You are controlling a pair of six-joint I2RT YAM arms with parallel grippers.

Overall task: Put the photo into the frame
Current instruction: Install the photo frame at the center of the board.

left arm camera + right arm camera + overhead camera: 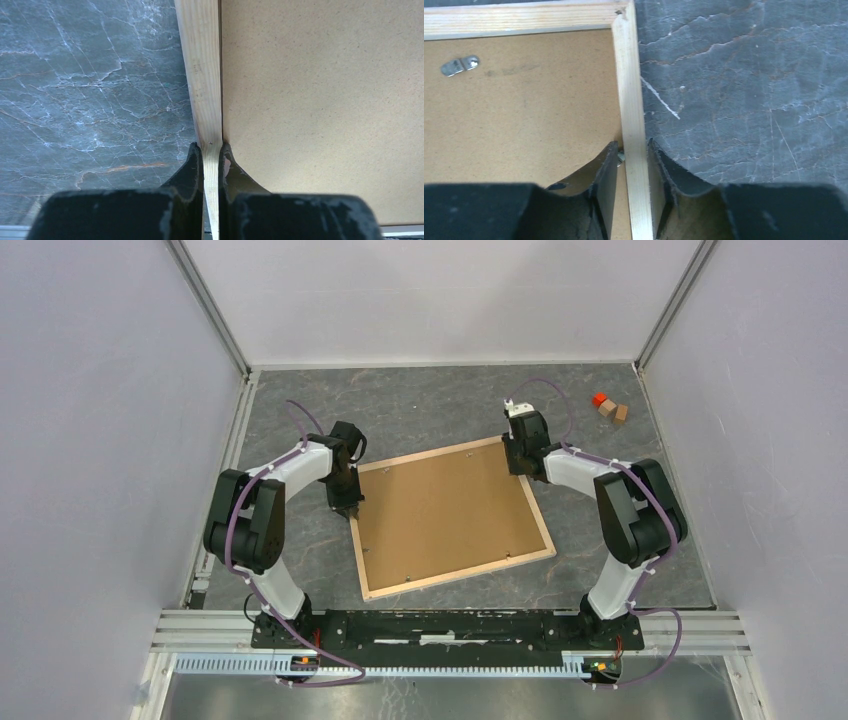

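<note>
Risk: my left tool, clamped on a frame rail, and right tool, open around another, may lift unevenly, dropping the backing board.

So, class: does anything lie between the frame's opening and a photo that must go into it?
Yes. The brown backing board fills the frame, back side up. The left gripper pinches one rail; the right is open around the opposite one. No photo is visible.

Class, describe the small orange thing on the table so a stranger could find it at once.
Start at the big frame lying back-up in the middle of the grey table. Look past the right gripper toward the far right corner. The orange block touches one of two plain wooden blocks; only it is brightly coloured.
</note>
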